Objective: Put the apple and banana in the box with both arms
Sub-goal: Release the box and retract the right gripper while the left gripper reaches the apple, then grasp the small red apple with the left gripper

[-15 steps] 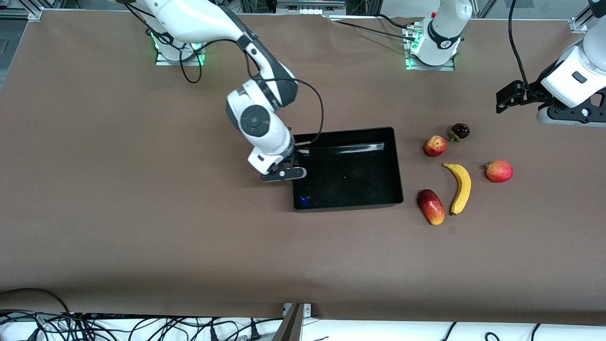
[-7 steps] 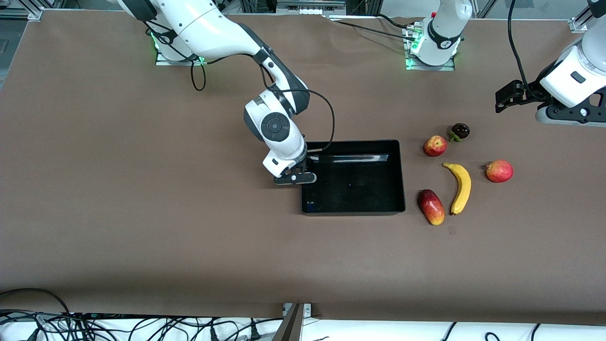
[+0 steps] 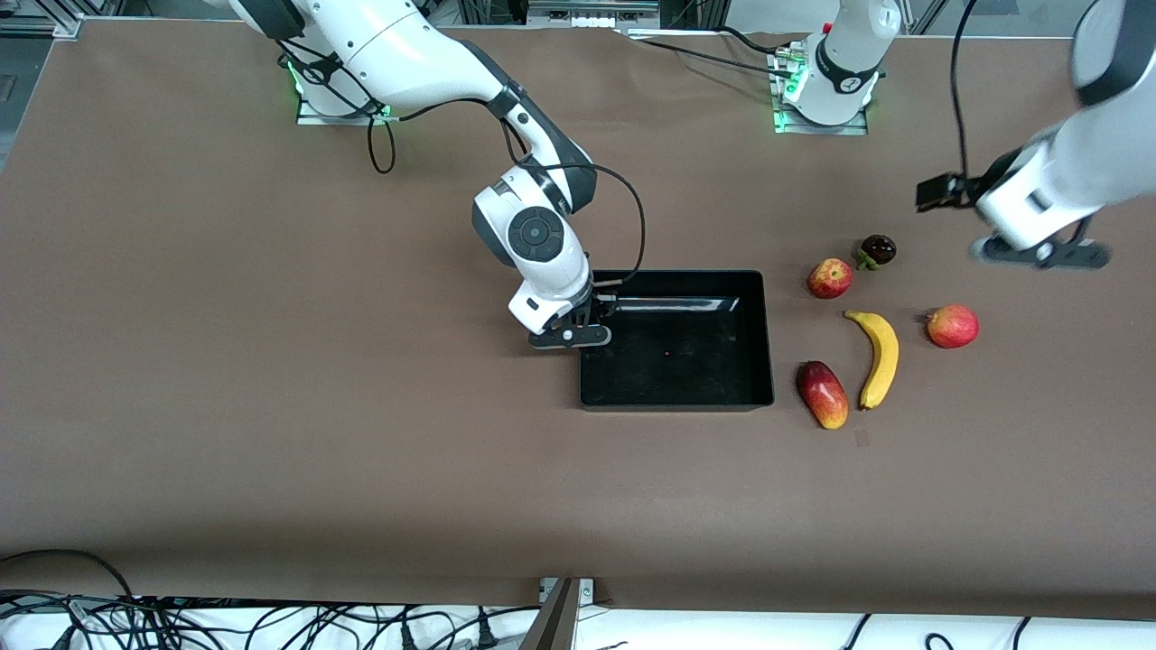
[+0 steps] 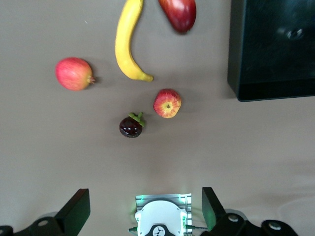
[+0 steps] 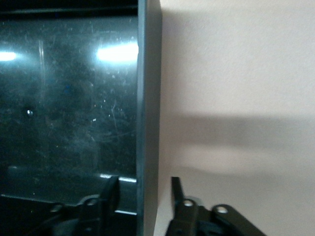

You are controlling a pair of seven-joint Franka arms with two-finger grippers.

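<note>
- Here, the right gripper (image 3: 578, 327) straddles the wall of the shallow glossy black plastic box (image 3: 766, 336) at the end toward the right arm, one finger (image 5: 109, 192) inside, one outside; whether they press the wall I cannot tell.
- The curved yellow banana (image 3: 878, 357) and small streaked red apple (image 3: 829, 278) lie beside the box, toward the left arm's end.
- The left gripper (image 4: 142, 209) hangs spread open above the table near the apple, holding nothing.
</note>
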